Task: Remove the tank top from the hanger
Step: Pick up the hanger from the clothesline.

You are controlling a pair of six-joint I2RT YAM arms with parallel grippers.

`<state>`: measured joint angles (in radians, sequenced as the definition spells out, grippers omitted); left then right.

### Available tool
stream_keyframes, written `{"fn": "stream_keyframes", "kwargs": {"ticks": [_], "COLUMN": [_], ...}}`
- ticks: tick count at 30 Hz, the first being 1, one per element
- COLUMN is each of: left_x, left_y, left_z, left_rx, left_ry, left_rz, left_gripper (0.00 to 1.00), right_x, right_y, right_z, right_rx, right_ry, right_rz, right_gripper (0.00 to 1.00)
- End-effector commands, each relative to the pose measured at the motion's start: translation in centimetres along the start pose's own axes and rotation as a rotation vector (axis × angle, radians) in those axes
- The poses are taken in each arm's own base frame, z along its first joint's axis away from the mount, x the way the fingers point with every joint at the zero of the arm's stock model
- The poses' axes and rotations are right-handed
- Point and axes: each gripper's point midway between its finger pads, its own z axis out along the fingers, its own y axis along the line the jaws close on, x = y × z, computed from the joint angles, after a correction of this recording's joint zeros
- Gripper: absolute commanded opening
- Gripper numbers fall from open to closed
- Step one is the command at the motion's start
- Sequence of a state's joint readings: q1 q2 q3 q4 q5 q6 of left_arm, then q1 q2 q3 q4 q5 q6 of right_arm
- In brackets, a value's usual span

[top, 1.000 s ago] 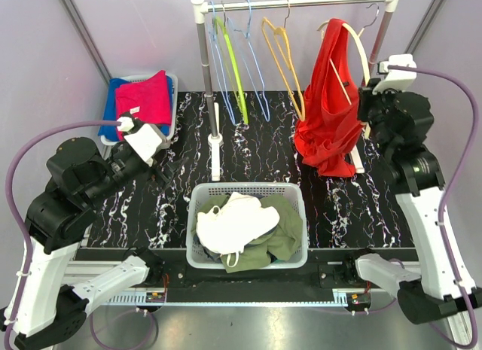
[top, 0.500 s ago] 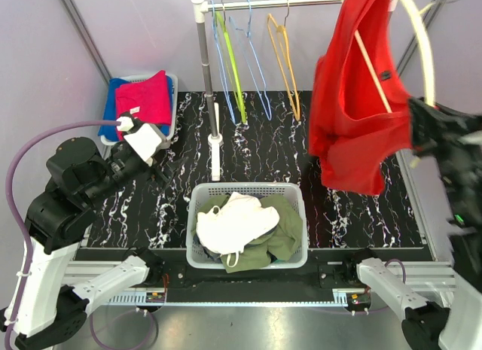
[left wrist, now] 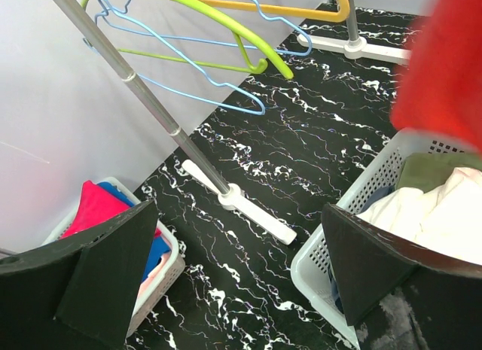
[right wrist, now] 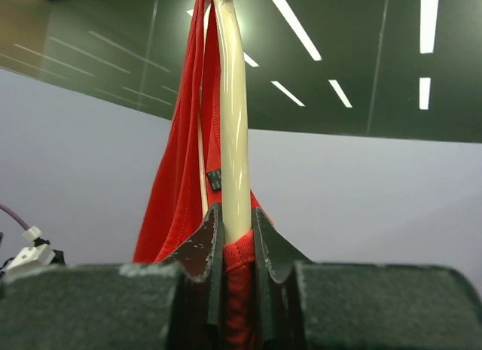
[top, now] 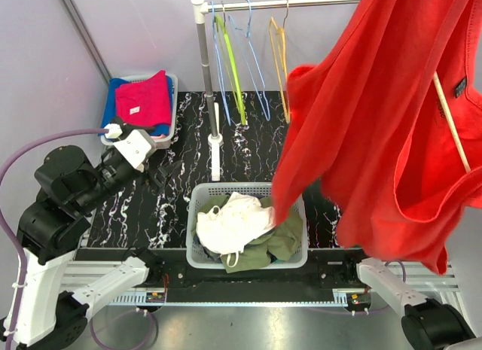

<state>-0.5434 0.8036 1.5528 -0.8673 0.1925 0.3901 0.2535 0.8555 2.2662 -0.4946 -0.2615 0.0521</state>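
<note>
The red tank top [top: 384,132] hangs on a cream hanger [top: 450,120], lifted off the rail and close to the top camera, filling the right of that view. My right gripper [right wrist: 236,233] is shut on the hanger's cream bar [right wrist: 233,139] with the tank top's red hem [right wrist: 239,252] pinched between the jaws. The right gripper is outside the top view. My left gripper [left wrist: 237,278] is open and empty above the table, between the two baskets. A blurred edge of the tank top [left wrist: 444,71] shows in the left wrist view.
A white basket [top: 247,226] of white and green clothes sits front centre. A second basket [top: 172,101] with red and blue clothes is at the back left. The clothes rail [top: 286,1] holds blue, green and orange hangers [top: 233,64]. Its post [top: 205,79] and foot [left wrist: 241,203] stand mid-table.
My right arm has lifted the hanger and tank top off the rail and swung them up toward the camera and rightward. My left arm has shifted slightly to the left.
</note>
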Motion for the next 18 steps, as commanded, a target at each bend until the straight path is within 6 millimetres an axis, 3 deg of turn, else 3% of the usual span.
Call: {"fn": "stream_keyframes", "kwargs": {"ticks": [1,5,15,18], "left_x": [-1.2,-1.4,-1.4,-1.1], "left_y": [-0.1,-0.2,-0.2,-0.3], "left_z": [-0.3,-0.7,-1.0,-0.8], "left_rx": [0.005,0.008,0.002,0.009], "left_ry": [-0.054,-0.065,-0.071,-0.062], "left_rz": [-0.008,-0.011,-0.012,-0.017], "left_gripper": [0.99,0.99,0.99,0.99], "right_x": [-0.8,-0.6,4.3,4.1], "right_y": [1.5,2.2,2.3,2.2], "right_z": [2.8,3.9,7.8,9.2], "right_rx": [-0.109,-0.157,-0.24,-0.263], "right_ry": [-0.043,-0.03,0.05,0.003], "right_rz": [0.089,0.134,0.202,0.211], "right_gripper": [0.0,0.0,0.0,0.0]}}
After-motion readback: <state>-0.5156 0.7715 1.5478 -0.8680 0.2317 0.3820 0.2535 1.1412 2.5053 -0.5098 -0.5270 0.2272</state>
